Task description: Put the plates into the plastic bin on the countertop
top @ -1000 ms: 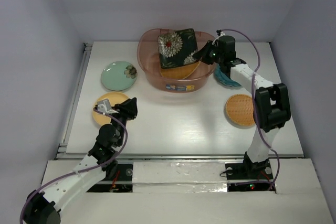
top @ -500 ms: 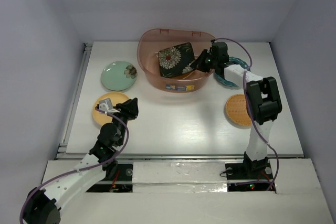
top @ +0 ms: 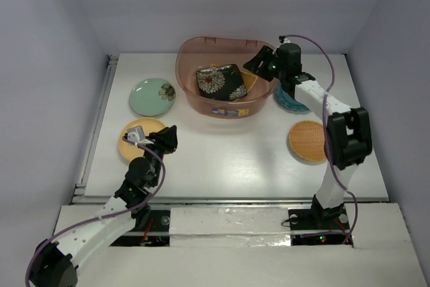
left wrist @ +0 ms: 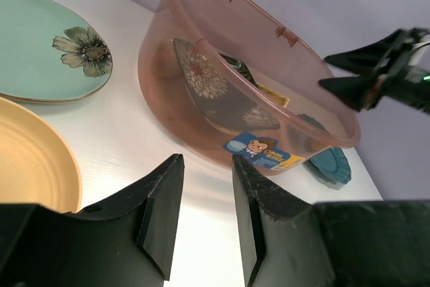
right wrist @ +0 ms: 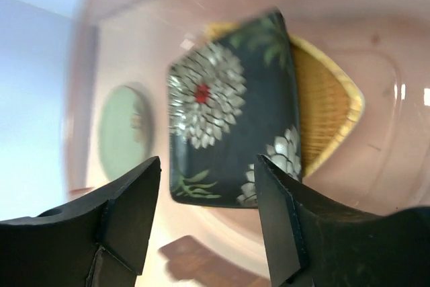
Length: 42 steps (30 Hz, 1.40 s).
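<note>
Inspection, largest item first. The flat white surface carries everything. At its far middle stands the large translucent pinkish-brown plastic bin.

Two plates are in the bin. The black square floral plate lies tilted there, overlapping the woven triangular plate, which shows past one edge of it.

Four plates are outside the bin:
- The mint green floral round plate lies left of the bin, near it.
- The yellow round plate lies nearer my bases, just beside the green one.
- The woven round plate lies well to the right.
- The teal scalloped round plate lies just beside the bin's right wall, partly under my right arm.

My right hand hangs over the bin's right rim with its jaws spread wide and nothing between them; the black plate lies below, apart from them. My left hand hangs well above the yellow plate's edge, jaws parted and gripping nothing.

Handling, as I judge it: the green, yellow and teal plates look like glazed ceramic, so stiff, smooth, prone to slip and liable to chip if dropped. Each lies flat, so the rim is the only hold, one finger under the lip and one on top. The teal plate's scallops may seat unevenly. The woven round plate looks light and rough, likely easier to pinch at its edge.
</note>
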Each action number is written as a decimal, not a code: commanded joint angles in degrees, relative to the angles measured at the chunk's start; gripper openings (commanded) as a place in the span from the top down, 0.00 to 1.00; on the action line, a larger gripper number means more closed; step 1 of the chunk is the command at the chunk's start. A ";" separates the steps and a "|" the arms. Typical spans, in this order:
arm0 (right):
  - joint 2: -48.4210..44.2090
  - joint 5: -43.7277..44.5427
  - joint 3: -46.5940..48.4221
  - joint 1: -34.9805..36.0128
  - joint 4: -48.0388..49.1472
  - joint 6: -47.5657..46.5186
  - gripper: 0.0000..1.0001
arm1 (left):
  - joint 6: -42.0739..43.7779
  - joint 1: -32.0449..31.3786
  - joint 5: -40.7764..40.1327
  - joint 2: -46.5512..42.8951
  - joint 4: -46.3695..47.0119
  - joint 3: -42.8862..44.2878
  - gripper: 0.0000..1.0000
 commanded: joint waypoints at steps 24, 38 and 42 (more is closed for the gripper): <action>0.55 7.06 0.33 38.30 4.92 -5.36 1.00 | -5.46 -0.31 12.15 -19.25 -4.46 5.61 0.70; 21.11 19.45 16.75 43.22 -9.73 -3.95 0.37 | -6.87 -0.31 16.81 -20.41 -10.63 11.51 0.67; 25.96 22.97 25.19 43.23 -15.89 -4.48 0.40 | -6.61 -0.31 17.95 -18.82 -10.45 11.59 0.66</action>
